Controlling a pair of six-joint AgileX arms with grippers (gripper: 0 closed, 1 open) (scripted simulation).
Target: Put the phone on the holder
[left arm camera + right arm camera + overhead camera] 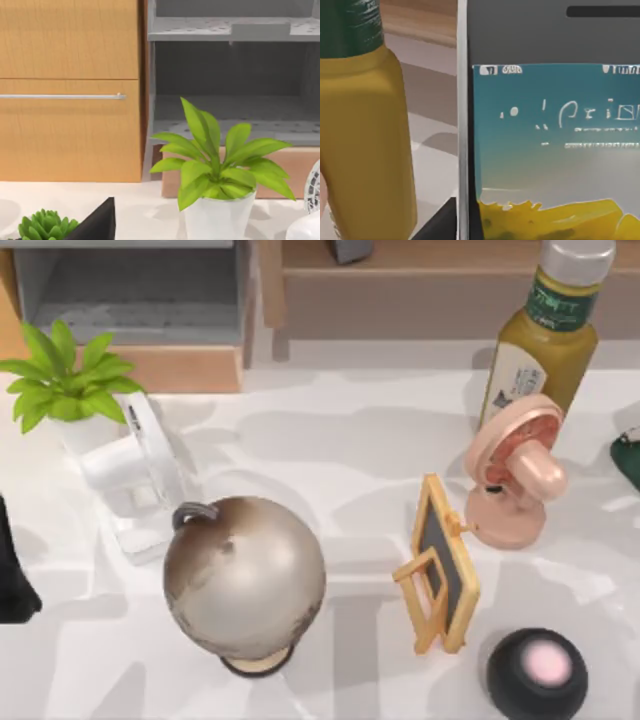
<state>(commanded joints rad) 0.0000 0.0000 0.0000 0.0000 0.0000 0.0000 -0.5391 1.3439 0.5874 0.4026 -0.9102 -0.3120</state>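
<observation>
Spreading across the whole scene is a white marbled counter [380, 440], backed at the far edge by wooden furniture: a grey open shelf unit [130, 290] at the far left and a low wooden shelf [420, 280] at the far right. From the left wrist, the same grey shelves sit beside a wooden cabinet [70, 90] with a thin metal handle.

At the far left stands a green leafy plant [65, 375] in a white pot, and just right of it a white fan [135, 475]. A large pale globe [245, 575] on a dark base stands near the middle, toward the near edge. Right of the globe is a small wooden easel holder [440, 565] with a dark panel, tilted back on its legs. Behind it, a pink fan [515, 475] stands just in front of a tall yellow bottle [545, 325] with a grey cap. A round black speaker [537, 672] with a pink top sits at the near right.

The phone [550, 130] shows very close in the right wrist camera, upright, its lit screen facing the lens, with the yellow bottle just beside it.

A dark shape at the left edge is the left arm [12, 565]; another dark piece sits at the right edge [628, 455]. Whether either hand is open or closed, I cannot tell.

A small succulent [45, 226] shows in the left wrist camera.
</observation>
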